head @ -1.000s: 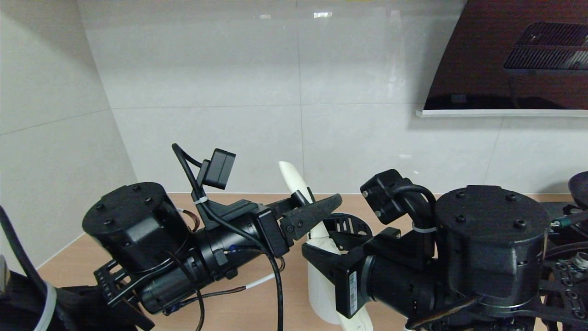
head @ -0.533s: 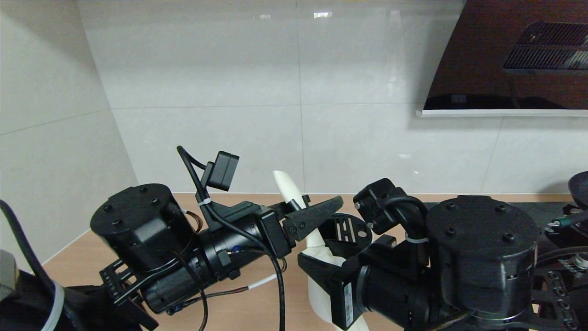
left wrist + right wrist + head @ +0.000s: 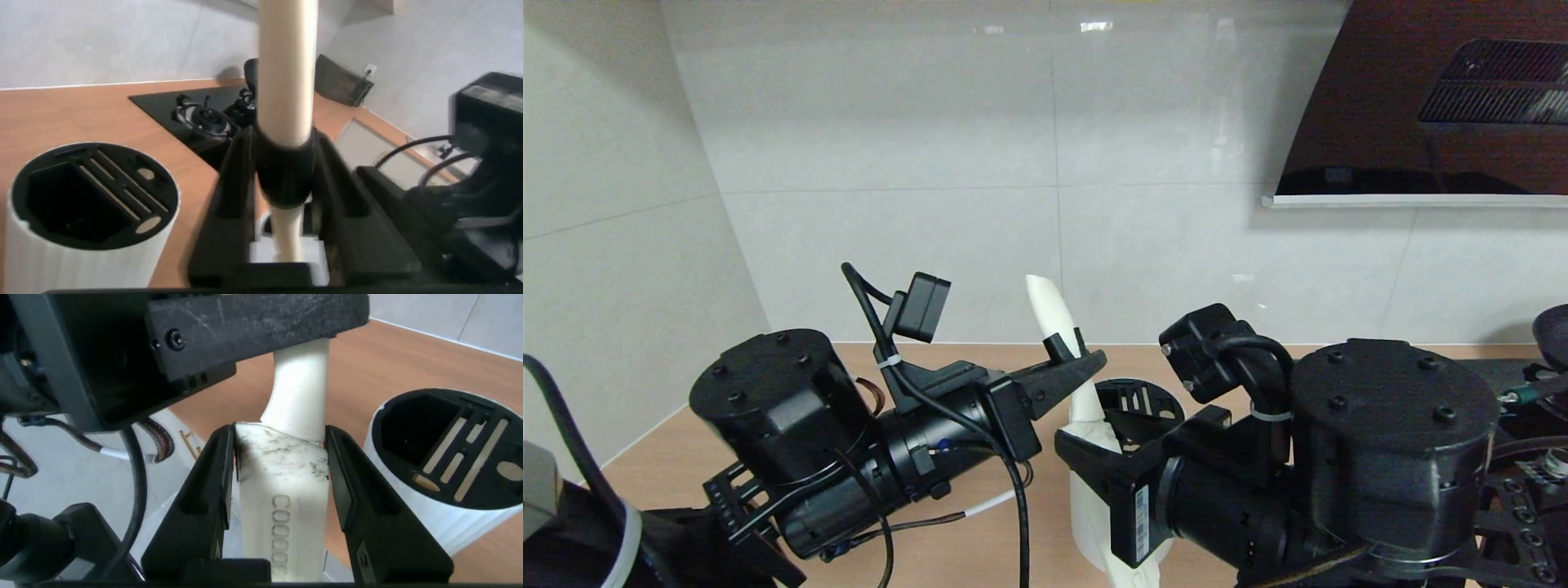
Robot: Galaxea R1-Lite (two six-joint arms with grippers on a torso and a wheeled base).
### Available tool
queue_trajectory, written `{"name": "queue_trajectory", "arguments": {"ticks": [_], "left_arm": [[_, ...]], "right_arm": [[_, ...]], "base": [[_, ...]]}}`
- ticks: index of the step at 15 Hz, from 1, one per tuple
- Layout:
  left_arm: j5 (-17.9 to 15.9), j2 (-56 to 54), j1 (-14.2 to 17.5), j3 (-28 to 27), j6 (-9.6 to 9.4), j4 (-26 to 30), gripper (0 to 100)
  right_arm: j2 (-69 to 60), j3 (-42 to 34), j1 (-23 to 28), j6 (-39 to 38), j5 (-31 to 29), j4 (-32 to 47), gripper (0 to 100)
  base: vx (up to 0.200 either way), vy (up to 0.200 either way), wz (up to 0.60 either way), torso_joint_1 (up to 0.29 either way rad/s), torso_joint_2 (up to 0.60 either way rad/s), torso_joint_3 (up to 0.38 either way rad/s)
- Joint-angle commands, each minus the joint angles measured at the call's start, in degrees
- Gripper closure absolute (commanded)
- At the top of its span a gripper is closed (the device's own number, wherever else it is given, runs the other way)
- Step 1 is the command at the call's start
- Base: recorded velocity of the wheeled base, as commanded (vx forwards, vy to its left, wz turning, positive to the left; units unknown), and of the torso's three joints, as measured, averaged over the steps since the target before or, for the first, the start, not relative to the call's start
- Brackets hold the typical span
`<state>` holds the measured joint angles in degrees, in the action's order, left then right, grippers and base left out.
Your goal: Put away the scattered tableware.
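Cream plastic utensil [image 3: 1054, 322] is held upright, clear of the counter, beside the white utensil holder [image 3: 433, 523] (not yet over it). Handle is clamped in left gripper [image 3: 282, 175], wider part in right gripper [image 3: 280, 457]. Risk judged: with both clamped, opposed arm motion could twist or snap it.

A wooden table [image 3: 964, 555] runs back to a wall of large, pale, glossy tiles [image 3: 890, 163], and the same tiling closes off the table's left side. A black glass cooktop [image 3: 176, 102] is set into the table toward its right end, with a gas burner [image 3: 208, 121] on it. Above that end a dark, slanted range hood [image 3: 1437, 106] hangs on the wall, its lower rim a pale strip. Below the table's front edge, a white cabinet front [image 3: 173, 425] carries a small brass-coloured handle [image 3: 188, 445].
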<state>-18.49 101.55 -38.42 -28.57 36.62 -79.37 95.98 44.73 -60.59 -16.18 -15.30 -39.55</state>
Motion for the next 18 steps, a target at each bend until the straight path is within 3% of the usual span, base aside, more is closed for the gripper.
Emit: {"name": "queue_trajectory", "arguments": {"ticks": [1,9,10,18], "left_arm": [[0.1,-0.1,0.0,0.0,0.03,-0.1,100],[0.1,-0.7,0.0,0.0,-0.06,-0.2,100],[0.1,-0.6,0.0,-0.1,-0.06,-0.2,100],[0.1,-0.5,0.0,-0.1,-0.23,0.1,100]], "right_arm": [[-0.1,-0.1,0.0,0.0,0.0,0.1,100],[-0.1,-0.5,0.1,0.1,-0.6,0.1,100],[-0.1,-0.5,0.2,0.1,-0.6,0.2,0],[-0.4,-0.5,0.1,0.0,-0.5,-0.1,0]], "base": [[0.000,0.000,0.00,0.000,0.00,0.000],[0.000,0.000,0.00,0.000,0.00,0.000],[0.000,0.000,0.00,0.000,0.00,0.000],[0.000,0.000,0.00,0.000,0.00,0.000]]}}
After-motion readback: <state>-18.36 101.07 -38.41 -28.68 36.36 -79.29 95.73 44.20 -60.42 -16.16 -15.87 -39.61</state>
